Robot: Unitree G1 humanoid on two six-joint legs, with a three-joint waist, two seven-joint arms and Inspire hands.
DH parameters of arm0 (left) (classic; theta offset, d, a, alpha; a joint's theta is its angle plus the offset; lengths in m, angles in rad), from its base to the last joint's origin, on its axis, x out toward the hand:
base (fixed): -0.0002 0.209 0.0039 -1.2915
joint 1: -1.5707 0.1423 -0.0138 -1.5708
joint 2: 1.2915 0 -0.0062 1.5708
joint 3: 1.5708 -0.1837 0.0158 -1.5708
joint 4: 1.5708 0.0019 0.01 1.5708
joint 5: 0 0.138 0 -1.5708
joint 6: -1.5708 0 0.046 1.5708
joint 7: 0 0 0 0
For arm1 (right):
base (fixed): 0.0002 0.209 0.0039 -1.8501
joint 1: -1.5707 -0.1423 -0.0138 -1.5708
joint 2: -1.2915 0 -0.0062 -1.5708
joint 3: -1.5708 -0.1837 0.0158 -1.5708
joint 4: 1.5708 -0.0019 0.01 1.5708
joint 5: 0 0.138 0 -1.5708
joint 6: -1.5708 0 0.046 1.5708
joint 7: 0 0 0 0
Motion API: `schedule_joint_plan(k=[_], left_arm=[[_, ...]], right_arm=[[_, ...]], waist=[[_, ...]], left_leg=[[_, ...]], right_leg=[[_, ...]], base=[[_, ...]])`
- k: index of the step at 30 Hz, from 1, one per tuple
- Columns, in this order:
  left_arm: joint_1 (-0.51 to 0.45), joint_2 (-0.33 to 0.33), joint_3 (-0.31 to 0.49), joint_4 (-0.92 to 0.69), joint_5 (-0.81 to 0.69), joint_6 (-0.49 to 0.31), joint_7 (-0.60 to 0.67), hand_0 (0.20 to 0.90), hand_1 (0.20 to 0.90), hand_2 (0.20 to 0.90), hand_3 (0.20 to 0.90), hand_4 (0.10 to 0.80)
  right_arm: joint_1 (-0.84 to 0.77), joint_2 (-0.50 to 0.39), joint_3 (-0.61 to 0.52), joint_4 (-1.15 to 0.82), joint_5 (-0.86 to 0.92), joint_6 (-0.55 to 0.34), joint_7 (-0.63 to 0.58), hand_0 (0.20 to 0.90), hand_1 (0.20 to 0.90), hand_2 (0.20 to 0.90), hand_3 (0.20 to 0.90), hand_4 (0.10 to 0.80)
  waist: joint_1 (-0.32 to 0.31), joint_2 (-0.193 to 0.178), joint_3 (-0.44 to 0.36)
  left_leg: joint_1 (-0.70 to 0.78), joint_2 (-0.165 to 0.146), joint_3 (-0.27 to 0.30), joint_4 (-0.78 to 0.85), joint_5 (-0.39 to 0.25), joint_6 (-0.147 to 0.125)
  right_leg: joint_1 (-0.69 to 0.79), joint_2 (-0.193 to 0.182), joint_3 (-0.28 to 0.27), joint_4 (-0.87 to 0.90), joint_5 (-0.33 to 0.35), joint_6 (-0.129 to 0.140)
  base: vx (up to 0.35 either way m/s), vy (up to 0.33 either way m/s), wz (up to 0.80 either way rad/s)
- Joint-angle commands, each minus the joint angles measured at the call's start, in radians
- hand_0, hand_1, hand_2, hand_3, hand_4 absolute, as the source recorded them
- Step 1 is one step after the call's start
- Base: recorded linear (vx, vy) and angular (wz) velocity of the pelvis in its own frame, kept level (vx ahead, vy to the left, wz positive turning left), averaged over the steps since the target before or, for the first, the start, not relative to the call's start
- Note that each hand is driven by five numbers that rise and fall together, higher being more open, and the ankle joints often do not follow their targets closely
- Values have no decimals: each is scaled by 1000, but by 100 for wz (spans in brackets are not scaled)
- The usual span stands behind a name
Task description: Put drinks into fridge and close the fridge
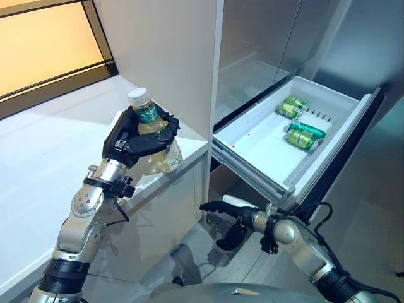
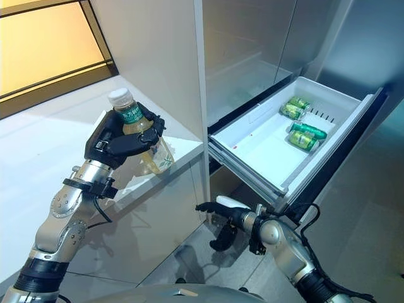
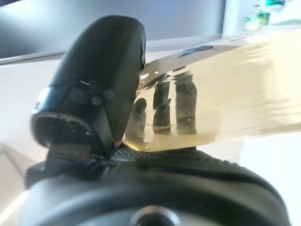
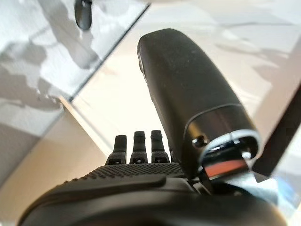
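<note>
My left hand (image 1: 136,140) is shut on a clear bottle (image 1: 153,136) of pale yellow drink with a white cap and green label, held over the white counter's (image 1: 44,158) near edge. The bottle also shows in the left wrist view (image 3: 225,99), with the fingers (image 3: 181,106) seen through it. The fridge's white drawer (image 1: 265,148) stands pulled out to the right, with green cans (image 1: 302,134) at its far end. My right hand (image 1: 230,211) is open and empty, low under the drawer's front corner.
A white cabinet wall (image 1: 170,57) stands between the counter and the fridge's open interior (image 1: 252,57). A dark-framed window (image 1: 44,50) runs behind the counter. Grey tiled floor (image 1: 360,214) lies below the drawer.
</note>
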Motion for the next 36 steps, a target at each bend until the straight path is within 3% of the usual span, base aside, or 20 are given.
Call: schedule_joint_plan(k=[1,19,26,31,36], left_arm=[[-161,35,86,-163,-129,-225,-38,300,300,300,200,100],[-178,73,131,-198,-111,-224,-138,300,300,300,200,100],[-159,75,152,-204,-121,-232,-193,300,300,300,200,100],[-146,81,156,-203,-106,-252,-203,300,300,300,200,100],[-147,97,168,-203,-79,-267,-174,300,300,300,200,100]], right_arm=[[-115,-17,-39,-148,123,-56,-11,900,900,900,900,800],[-230,-29,-183,-423,651,-93,19,900,900,900,900,800],[-221,-7,-244,-470,831,-89,-36,900,900,900,900,800],[-201,19,-277,-477,884,-139,-125,900,900,900,900,800],[-191,25,-295,-493,906,-128,-121,900,900,900,900,800]], waist=[[-13,-5,-59],[-9,-5,-78],[-12,-4,-85],[-18,0,-89],[-23,3,-92]], left_leg=[[-21,-111,-67,2,-44,86],[-33,-113,-68,2,-43,84],[-36,-112,-64,2,-44,85],[-35,-110,-58,2,-46,86],[-38,-109,-53,2,-46,86]], right_leg=[[-17,48,24,31,2,-16],[-32,47,22,35,6,-12],[-39,48,24,36,7,-11],[-41,48,26,35,8,-11],[-44,49,28,33,9,-10]], base=[[0,0,0],[0,0,0],[0,0,0],[0,0,0],[0,0,0]])
